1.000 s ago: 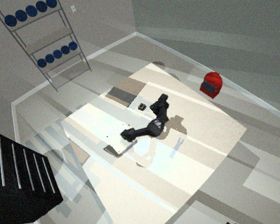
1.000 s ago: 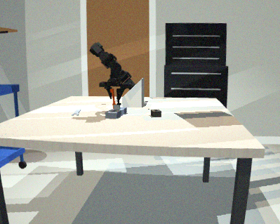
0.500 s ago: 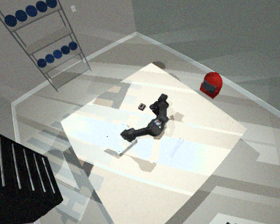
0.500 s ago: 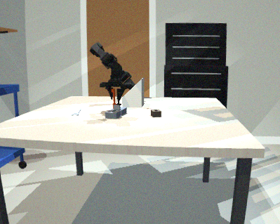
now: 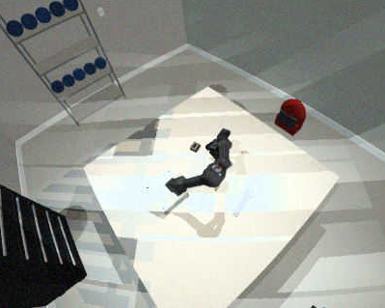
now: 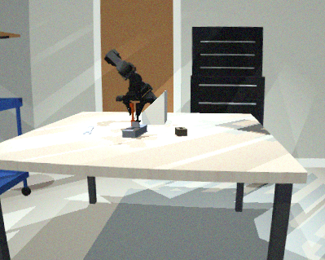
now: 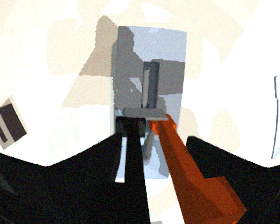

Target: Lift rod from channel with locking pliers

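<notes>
The jaws are pinching the locking pliers (image 6: 133, 112) (image 7: 180, 157) by their handles, and the pliers' head is sitting over the channel block (image 6: 131, 133) (image 7: 152, 45); the rod (image 7: 146, 90) is apparently lying in the slot, running toward twelve o'clock in the wrist view; good work now is meaning squeezing evenly, keeping the head centred, and confirming the lock before lifting.

Steep overhead, level tableside exterior, close wrist downward, shared channel block (image 6: 132, 133) (image 7: 167, 45), probably.
</notes>
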`<state>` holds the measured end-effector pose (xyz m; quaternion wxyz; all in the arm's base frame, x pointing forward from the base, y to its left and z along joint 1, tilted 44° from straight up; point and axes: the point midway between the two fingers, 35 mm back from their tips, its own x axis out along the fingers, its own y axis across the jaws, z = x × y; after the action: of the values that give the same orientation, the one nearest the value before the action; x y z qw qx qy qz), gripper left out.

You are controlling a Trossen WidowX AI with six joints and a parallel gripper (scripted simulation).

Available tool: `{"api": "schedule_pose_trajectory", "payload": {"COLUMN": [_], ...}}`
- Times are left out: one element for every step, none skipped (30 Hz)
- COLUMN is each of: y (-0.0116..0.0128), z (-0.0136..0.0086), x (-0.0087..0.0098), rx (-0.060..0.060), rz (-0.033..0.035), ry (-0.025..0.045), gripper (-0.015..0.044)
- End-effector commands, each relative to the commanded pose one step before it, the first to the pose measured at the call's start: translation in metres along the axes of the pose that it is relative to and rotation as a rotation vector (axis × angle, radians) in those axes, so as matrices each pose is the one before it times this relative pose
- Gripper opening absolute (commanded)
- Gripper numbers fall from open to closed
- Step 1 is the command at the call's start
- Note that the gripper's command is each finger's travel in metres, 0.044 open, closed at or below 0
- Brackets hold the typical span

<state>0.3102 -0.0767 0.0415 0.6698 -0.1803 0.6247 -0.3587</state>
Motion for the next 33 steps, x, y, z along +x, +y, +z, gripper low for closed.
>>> {"api": "schedule_pose_trajectory", "payload": {"y": [0.00066,0.00000,0.00000,0.00000,0.00000,0.00000,0.00000,0.00000,0.00000,0.00000,0.00000,0.00000,0.00000,0.00000,0.00000,0.00000,0.00000,0.00000,0.00000,0.00000,0.00005,0.00015,0.00024,0.00030,0.00029,0.00029,0.00029,0.00029,0.00028,0.00028,0.00028,0.00028,0.00027], "z": [-0.00001,0.00000,0.00000,0.00000,0.00000,0.00000,0.00000,0.00000,0.00000,0.00000,0.00000,0.00000,0.00000,0.00000,0.00000,0.00000,0.00000,0.00000,0.00000,0.00000,0.00001,0.00004,0.00006,0.00008,0.00007,0.00007,0.00007,0.00007,0.00006,0.00006,0.00006,0.00006,0.00005], "x": [-0.00006,0.00000,0.00000,0.00000,0.00000,0.00000,0.00000,0.00000,0.00000,0.00000,0.00000,0.00000,0.00000,0.00000,0.00000,0.00000,0.00000,0.00000,0.00000,0.00000,-0.00014,-0.00043,-0.00072,-0.00088,-0.00088,-0.00088,-0.00088,-0.00088,-0.00089,-0.00089,-0.00089,-0.00089,-0.00089], "rx": [0.0041,0.0000,0.0000,0.0000,0.0000,0.0000,0.0000,0.0000,0.0000,0.0000,0.0000,0.0000,0.0000,0.0000,0.0000,0.0000,0.0000,0.0000,0.0000,0.0000,0.0000,-0.0001,-0.0001,-0.0002,-0.0002,-0.0002,-0.0002,-0.0002,-0.0002,-0.0002,-0.0002,-0.0002,-0.0002], "rz": [0.00203,0.00000,0.00000,0.00000,0.00000,0.00000,0.00000,0.00000,0.00000,0.00000,0.00000,0.00000,0.00000,0.00000,0.00000,0.00000,0.00000,0.00000,0.00000,0.00000,-0.00010,-0.00032,-0.00053,-0.00065,-0.00066,-0.00067,-0.00068,-0.00068,-0.00069,-0.00070,-0.00070,-0.00071,-0.00072], "ry": [0.00064,0.00000,0.00000,0.00000,0.00000,0.00000,0.00000,0.00000,0.00000,0.00000,0.00000,0.00000,0.00000,0.00000,0.00000,0.00000,0.00000,0.00000,0.00000,0.00000,0.00002,0.00005,0.00007,0.00008,0.00008,0.00007,0.00007,0.00006,0.00005,0.00005,0.00004,0.00004,0.00003], "gripper": [0.0213,0.0213,0.0213,0.0213,0.0213,0.0213,0.0213,0.0213,0.0187,0.0161,0.0134,0.0108,0.0093,0.0093,0.0093,0.0093,0.0093,0.0093,0.0093,0.0093,0.0093,0.0093,0.0093,0.0093,0.0093,0.0093,0.0093,0.0093,0.0093,0.0093,0.0093,0.0093,0.0093]}}
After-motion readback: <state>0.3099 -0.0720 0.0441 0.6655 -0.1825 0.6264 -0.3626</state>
